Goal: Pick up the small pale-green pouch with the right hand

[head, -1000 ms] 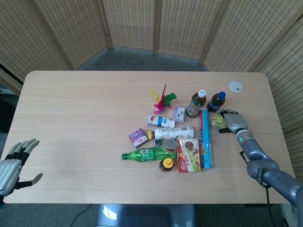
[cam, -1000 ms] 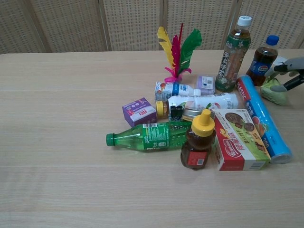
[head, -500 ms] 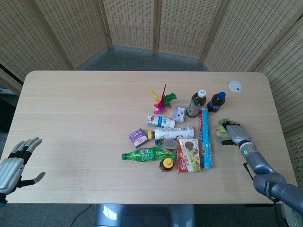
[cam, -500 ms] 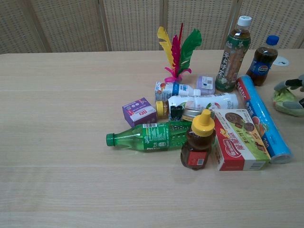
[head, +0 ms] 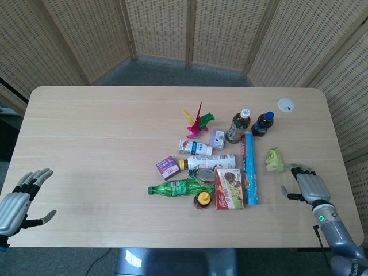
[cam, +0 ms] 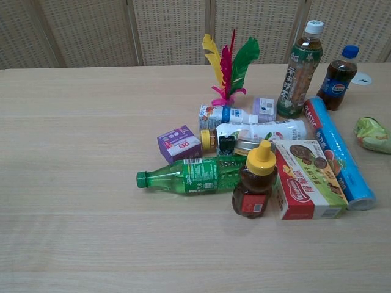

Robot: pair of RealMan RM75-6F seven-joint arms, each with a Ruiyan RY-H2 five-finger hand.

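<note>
The small pale-green pouch [head: 274, 159] lies on the table to the right of the blue roll, and shows at the right edge of the chest view [cam: 372, 133]. My right hand [head: 309, 187] is low over the table nearer the front edge, apart from the pouch, fingers spread and empty. It is out of the chest view. My left hand [head: 17, 198] hangs at the table's front left corner, fingers apart, holding nothing.
A cluster stands left of the pouch: blue roll [head: 250, 168], snack box [head: 229, 188], green bottle [head: 178, 187], honey bottle [head: 202, 200], purple box [head: 168, 167], two upright drink bottles [head: 238, 126], a feather shuttlecock [head: 196, 121]. A white disc [head: 286, 104] lies at the back right.
My right hand let go of the pouch and drew back toward the front right edge. The pouch now lies free, shifted slightly forward. The left hand barely moved.
</note>
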